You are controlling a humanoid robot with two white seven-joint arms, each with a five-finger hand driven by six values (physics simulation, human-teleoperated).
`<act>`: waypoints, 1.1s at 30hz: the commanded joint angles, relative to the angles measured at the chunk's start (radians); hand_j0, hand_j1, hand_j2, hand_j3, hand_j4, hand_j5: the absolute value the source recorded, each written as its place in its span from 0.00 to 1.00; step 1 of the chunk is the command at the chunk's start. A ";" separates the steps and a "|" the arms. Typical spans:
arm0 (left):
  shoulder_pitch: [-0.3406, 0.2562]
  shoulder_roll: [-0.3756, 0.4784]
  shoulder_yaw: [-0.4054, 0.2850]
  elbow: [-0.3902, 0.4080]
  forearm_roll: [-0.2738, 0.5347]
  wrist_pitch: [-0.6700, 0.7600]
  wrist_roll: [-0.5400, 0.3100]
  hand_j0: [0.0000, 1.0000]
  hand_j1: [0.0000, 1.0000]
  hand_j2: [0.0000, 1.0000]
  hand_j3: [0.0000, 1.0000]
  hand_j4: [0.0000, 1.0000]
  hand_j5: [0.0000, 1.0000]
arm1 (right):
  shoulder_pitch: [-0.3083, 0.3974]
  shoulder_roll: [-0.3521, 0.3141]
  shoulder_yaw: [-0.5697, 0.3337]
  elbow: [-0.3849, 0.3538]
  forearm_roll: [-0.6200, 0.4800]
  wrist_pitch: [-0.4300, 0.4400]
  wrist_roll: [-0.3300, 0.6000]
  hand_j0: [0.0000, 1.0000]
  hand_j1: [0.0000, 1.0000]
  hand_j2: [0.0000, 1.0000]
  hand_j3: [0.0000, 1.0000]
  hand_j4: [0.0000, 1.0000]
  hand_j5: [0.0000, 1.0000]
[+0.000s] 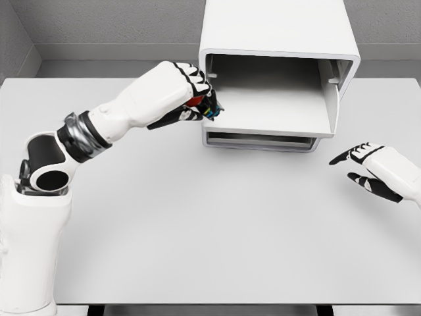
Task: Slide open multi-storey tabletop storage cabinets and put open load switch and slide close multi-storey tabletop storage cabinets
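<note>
While both arms reach over the plain grey table [197,224]:
Right hand [371,170]: fingers spread, holding nothing, near the cabinet's right side.
Left hand [183,92]: fingers clamped on a small red-and-black load switch [204,104].
White rounded storage cabinet [276,72]: just beyond those fingers, upper drawer open.

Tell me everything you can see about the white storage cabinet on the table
The storage cabinet is a glossy white, plastic-looking box with rounded corners, standing upright at the far middle of the table. Its upper compartment is open and looks empty, its tray slid forward; a lower drawer beneath is shut. The left hand, gripping a small red and black load switch, is at its front left edge. The right hand stays clear.
</note>
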 commanded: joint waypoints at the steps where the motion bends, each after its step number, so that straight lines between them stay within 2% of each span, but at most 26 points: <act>1: -0.002 -0.023 -0.002 0.000 -0.015 0.003 0.001 0.34 0.34 0.34 0.34 0.34 0.34 | 0.000 0.000 -0.001 -0.001 -0.007 0.002 0.000 0.62 0.62 0.62 0.62 0.62 0.62; 4: -0.011 -0.046 -0.016 0.001 -0.021 0.003 0.001 0.34 0.34 0.34 0.34 0.34 0.34 | 0.002 0.000 0.000 -0.001 -0.007 0.002 0.000 0.62 0.62 0.62 0.62 0.62 0.62; 11: -0.032 -0.121 -0.022 0.026 -0.132 0.003 0.001 0.34 0.34 0.34 0.34 0.34 0.34 | 0.002 0.001 0.000 -0.001 -0.009 0.002 0.002 0.62 0.62 0.62 0.62 0.62 0.62; 15: -0.034 -0.126 -0.042 0.027 -0.141 0.003 0.001 0.34 0.34 0.34 0.34 0.34 0.34 | 0.002 0.003 0.002 -0.002 -0.009 0.002 0.002 0.62 0.62 0.62 0.62 0.62 0.62; 16: -0.034 -0.126 -0.045 0.029 -0.156 0.003 0.001 0.34 0.34 0.34 0.34 0.34 0.34 | 0.002 0.021 0.002 -0.002 -0.009 0.002 0.002 0.62 0.62 0.62 0.62 0.62 0.62; 20: -0.035 -0.126 -0.056 0.040 -0.230 0.003 0.001 0.34 0.34 0.34 0.34 0.34 0.34 | 0.009 0.023 0.002 -0.001 -0.009 0.002 0.002 0.62 0.62 0.62 0.62 0.62 0.62; 23: -0.054 -0.126 -0.080 0.070 -0.234 0.003 0.001 0.34 0.34 0.34 0.34 0.34 0.34 | 0.009 0.023 0.002 -0.001 -0.009 0.002 0.002 0.62 0.62 0.62 0.62 0.62 0.62; 33: -0.075 -0.126 -0.118 0.064 -0.265 0.003 0.001 0.34 0.34 0.34 0.34 0.34 0.34 | 0.009 0.038 0.003 -0.002 -0.006 0.002 0.002 0.62 0.62 0.62 0.62 0.62 0.62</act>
